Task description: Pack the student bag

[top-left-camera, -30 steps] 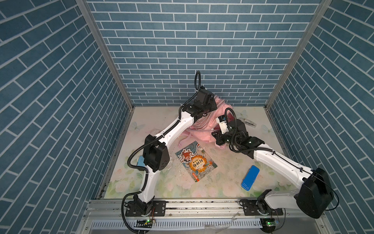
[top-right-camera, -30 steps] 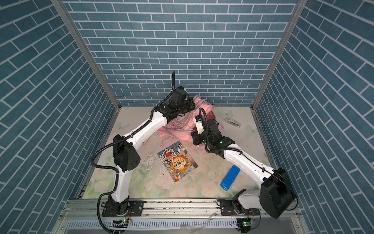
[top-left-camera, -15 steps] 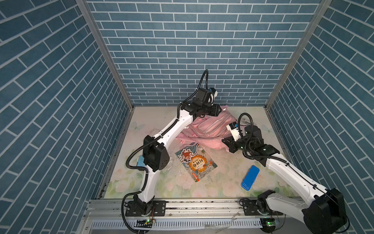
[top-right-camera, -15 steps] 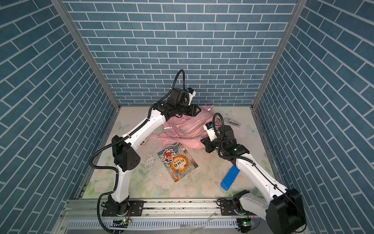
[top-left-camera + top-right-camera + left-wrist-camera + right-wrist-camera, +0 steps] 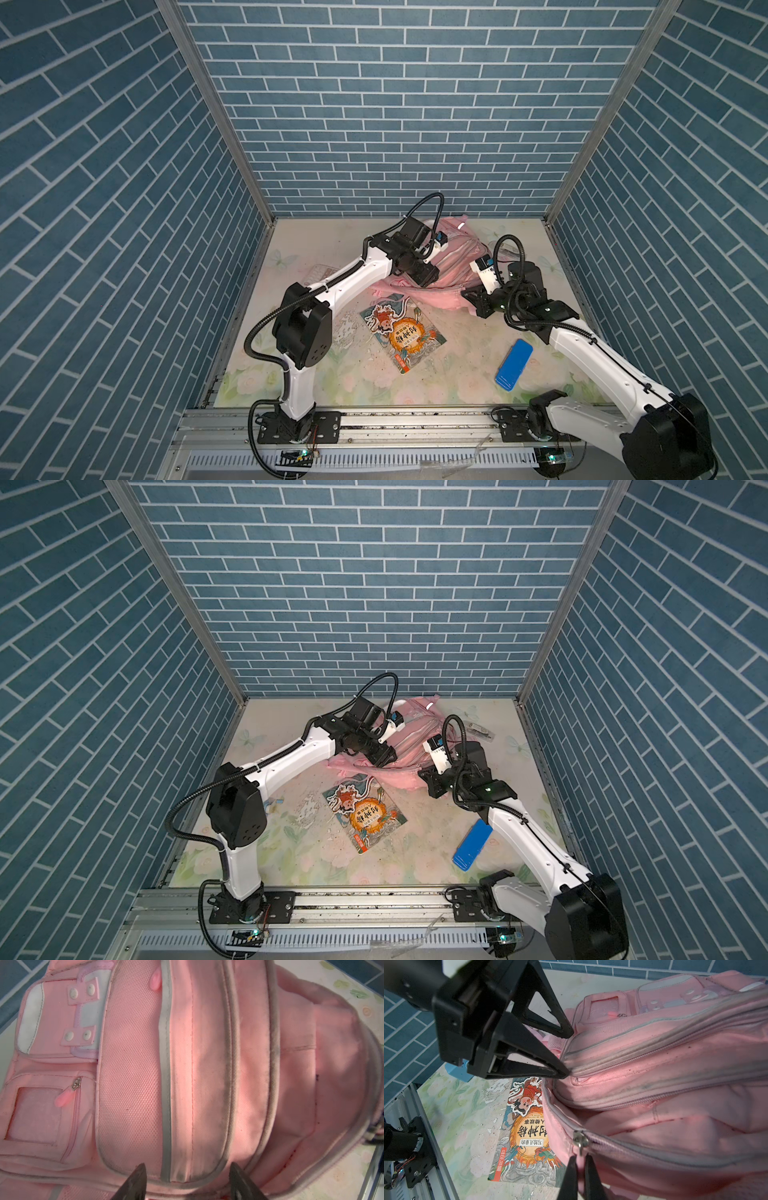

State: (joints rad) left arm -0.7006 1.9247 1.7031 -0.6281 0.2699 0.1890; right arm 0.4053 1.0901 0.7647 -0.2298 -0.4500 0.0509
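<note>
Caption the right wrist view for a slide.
Right gripper pinches zipper pull of bag; left gripper open at its edge.

The bag point(image 5: 451, 266) is pink all over, with grey piping, a finely dotted mesh panel, white patches and a silver zip pull point(image 5: 580, 1142). At its 6 o'clock lies a book point(image 5: 402, 332) with an orange disc, teal swirls, a red-robed cartoon figure and a red strip along one edge. At the book's 4 o'clock is a plain bright blue case point(image 5: 513, 370). The counter point(image 5: 332, 386) is cream, printed with pale pink roses and green leaves. The walls point(image 5: 395, 104) show blue bricks with white joints. The left end effector point(image 5: 566, 1055) and right end effector point(image 5: 580, 1160) are black.
</note>
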